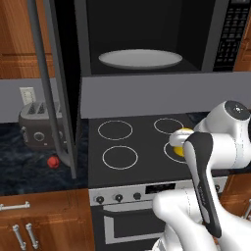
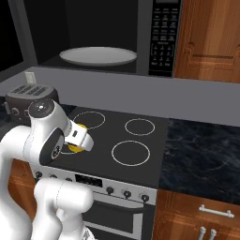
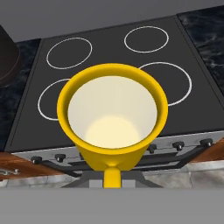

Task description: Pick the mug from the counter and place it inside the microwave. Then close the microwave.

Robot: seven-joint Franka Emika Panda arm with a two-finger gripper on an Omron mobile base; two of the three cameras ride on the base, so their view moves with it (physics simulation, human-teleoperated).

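Observation:
The bright yellow mug (image 3: 112,114) with its cream inside hangs over the front of the black stovetop (image 3: 109,57), rim up and handle towards the hand. My gripper (image 2: 80,138) is shut on it, and the mug hides the fingertips. From the base cameras a sliver of the mug (image 1: 180,142) shows behind my white wrist. The microwave (image 1: 147,37) above the stove stands open, its white turntable plate (image 1: 140,59) bare. Its dark door (image 1: 61,83) is swung out to the left. The dark marbled counter (image 2: 201,150) flanks the stove.
A grey toaster (image 1: 39,125) and a small red round object (image 1: 53,162) sit on the left counter under the open door. The door's long grey bar handle (image 1: 43,73) juts forward. The keypad (image 2: 163,35) is on the microwave's right. Wooden cabinets (image 2: 208,37) rise beside it.

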